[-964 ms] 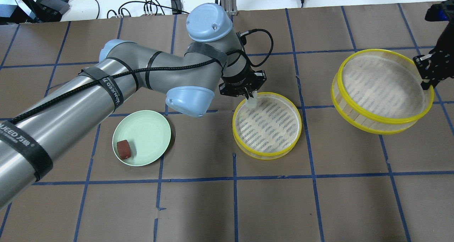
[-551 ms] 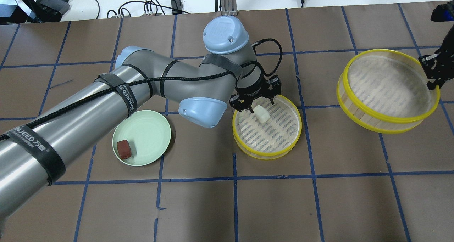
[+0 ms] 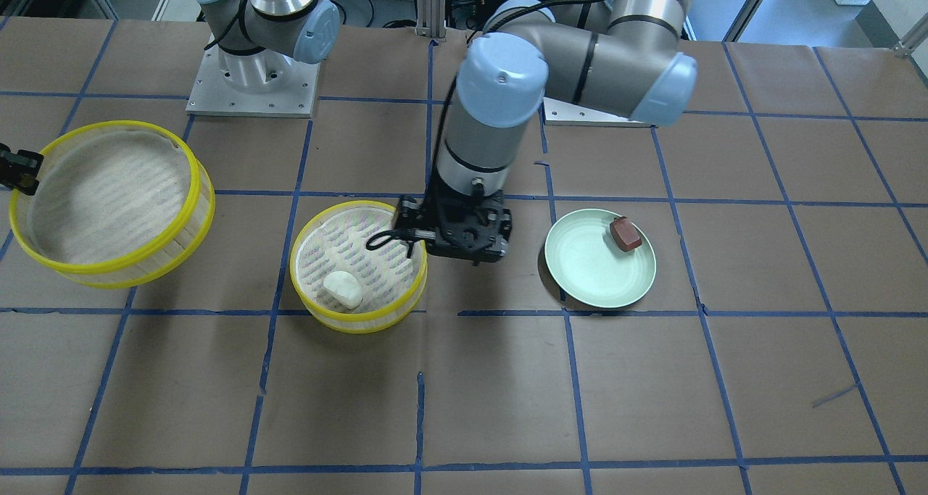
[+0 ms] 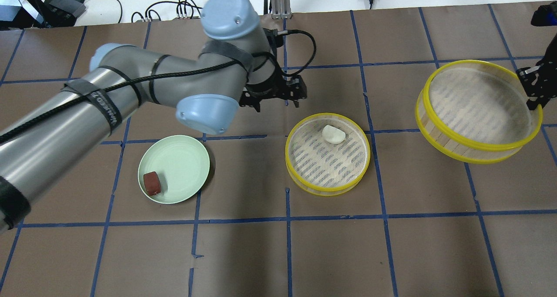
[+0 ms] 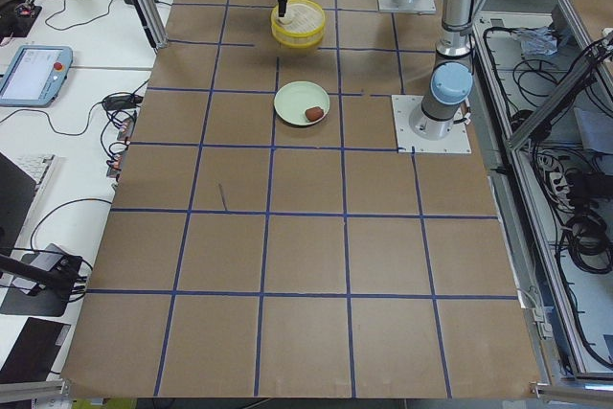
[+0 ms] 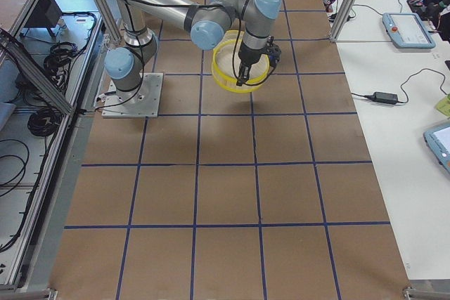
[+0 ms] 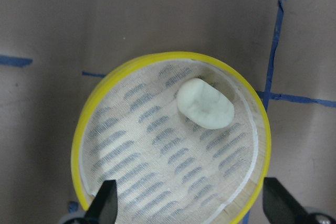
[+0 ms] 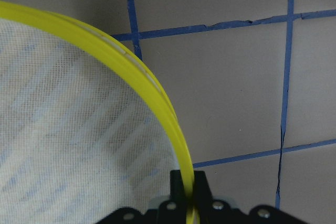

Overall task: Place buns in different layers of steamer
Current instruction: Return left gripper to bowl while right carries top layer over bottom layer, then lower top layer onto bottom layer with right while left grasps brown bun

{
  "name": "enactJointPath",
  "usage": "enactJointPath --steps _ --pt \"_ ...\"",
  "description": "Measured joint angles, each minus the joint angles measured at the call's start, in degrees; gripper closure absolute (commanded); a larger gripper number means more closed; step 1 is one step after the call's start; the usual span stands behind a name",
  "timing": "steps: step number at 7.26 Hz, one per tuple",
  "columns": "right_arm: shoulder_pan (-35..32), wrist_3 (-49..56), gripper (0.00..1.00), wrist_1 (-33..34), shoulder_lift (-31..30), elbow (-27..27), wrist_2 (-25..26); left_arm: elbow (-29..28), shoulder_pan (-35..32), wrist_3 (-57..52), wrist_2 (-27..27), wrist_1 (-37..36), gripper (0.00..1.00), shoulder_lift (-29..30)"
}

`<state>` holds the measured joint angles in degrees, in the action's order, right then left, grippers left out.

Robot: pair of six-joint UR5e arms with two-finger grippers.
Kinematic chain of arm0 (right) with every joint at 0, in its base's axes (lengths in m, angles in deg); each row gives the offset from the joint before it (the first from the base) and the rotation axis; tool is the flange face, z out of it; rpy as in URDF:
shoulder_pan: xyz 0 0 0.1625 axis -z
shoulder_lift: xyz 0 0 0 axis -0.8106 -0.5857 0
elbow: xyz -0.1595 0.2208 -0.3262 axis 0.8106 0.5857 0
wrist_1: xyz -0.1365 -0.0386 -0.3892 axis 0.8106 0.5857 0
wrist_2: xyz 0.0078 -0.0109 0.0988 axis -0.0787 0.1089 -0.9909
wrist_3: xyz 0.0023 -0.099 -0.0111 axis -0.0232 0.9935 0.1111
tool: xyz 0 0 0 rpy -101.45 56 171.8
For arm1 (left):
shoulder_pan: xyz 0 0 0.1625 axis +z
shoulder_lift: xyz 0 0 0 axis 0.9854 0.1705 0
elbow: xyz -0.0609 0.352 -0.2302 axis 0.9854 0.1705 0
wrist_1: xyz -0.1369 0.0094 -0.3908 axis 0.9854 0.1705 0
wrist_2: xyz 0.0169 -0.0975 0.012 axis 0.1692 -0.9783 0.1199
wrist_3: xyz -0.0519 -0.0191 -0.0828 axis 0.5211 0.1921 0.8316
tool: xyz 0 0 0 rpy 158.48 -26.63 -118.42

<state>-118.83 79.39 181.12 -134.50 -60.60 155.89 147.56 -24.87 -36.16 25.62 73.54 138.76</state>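
Gaping empty, my left claw (image 4: 276, 102) hangs by the yellow-rimmed slatted tier (image 4: 289, 160) holding a white rounded bun (image 4: 333, 134); my right claw (image 8: 188, 192) clamps the second tier (image 4: 478, 147).

A robotics lab, this: table (image 4: 435, 253) papered brown, gridded in blue tape (image 4: 391, 216), arm bases bolted to metal plates (image 3: 246, 98), loose cables (image 4: 182, 8) beyond the left gripper (image 4: 276, 105), teach pendants (image 5: 31, 74) on side desks (image 5: 86, 64), aluminium framing (image 5: 144, 7) around.

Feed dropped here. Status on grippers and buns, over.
Left gripper open, empty, near table tier. Right gripper shut on rim of lifted tier. White bun in table tier; brown bun on plate. Nothing blocking.
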Motion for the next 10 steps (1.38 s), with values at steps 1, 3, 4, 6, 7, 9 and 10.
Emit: enactJointPath --steps 1,3,4,6,7,9,10 --pt "0.0 -0.1 0.95 0.0 0.0 0.1 -0.1 0.1 5.7 -8.3 1.0 5.1 0.00 -1.9" --pt "-2.4 -1.8 0.96 0.2 -0.3 0.3 -1.9 0.7 15.5 -18.2 4.0 14.7 0.00 -4.9" --pt "-6.4 -3.9 0.96 0.6 -0.4 0.4 -2.8 2.0 18.6 -19.3 4.5 17.3 0.00 -5.5" --pt "-15.9 -9.1 0.96 2.6 0.0 0.4 -2.7 6.1 24.6 -16.3 5.4 18.4 0.01 -5.6" --pt "-18.8 -11.1 0.95 4.2 1.1 0.4 -3.5 7.7 26.8 -13.2 5.9 18.4 0.02 -5.3" --pt "-24.0 -13.9 0.95 7.7 3.5 0.4 -4.8 11.0 28.7 -7.0 9.2 18.3 0.04 -4.6" --pt "-25.4 -14.9 0.95 8.4 4.6 0.1 -5.3 12.5 29.0 -5.2 10.2 18.2 0.04 -4.3"
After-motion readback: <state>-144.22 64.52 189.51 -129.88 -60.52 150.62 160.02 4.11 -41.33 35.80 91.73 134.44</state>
